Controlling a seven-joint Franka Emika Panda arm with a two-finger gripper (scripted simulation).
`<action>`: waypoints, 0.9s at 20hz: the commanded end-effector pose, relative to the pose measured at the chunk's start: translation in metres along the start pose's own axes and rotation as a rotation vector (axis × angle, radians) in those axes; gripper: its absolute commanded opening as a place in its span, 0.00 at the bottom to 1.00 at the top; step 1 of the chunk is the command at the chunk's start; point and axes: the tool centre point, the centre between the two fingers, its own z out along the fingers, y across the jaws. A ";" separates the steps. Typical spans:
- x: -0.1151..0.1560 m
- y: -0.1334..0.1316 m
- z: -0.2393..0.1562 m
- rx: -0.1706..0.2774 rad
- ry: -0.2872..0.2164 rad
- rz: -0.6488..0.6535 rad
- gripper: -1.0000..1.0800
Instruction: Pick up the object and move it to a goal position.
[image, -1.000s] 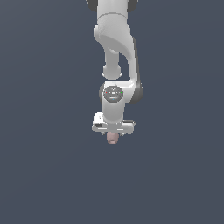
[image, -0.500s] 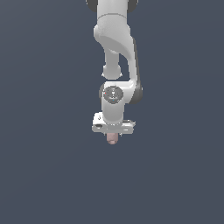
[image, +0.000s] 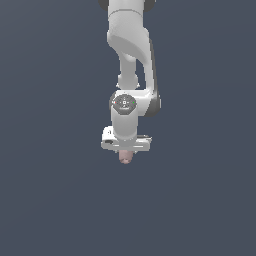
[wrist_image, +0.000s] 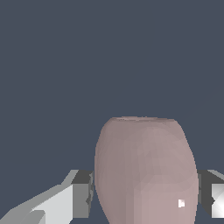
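Object (image: 125, 158), a small pink-beige egg-shaped lump, sits just below the centre of the exterior view, under the white arm (image: 131, 45) that comes down from the top of the frame. The end effector (image: 125, 152) is closed on it: in the wrist view its two fingers (wrist_image: 81, 192) press against both sides of the lump. Around it is only plain dark grey-blue.

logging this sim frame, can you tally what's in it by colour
Pink-beige: 1, the egg-shaped object between the gripper fingers.
White: 1, the robot arm with that gripper.
Total: 2 things, on a plain dark grey-blue background.
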 end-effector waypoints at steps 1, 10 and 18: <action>0.002 0.013 -0.013 0.000 0.002 0.001 0.00; 0.011 0.082 -0.086 0.001 0.001 0.001 0.00; 0.021 0.146 -0.153 0.001 0.001 0.001 0.00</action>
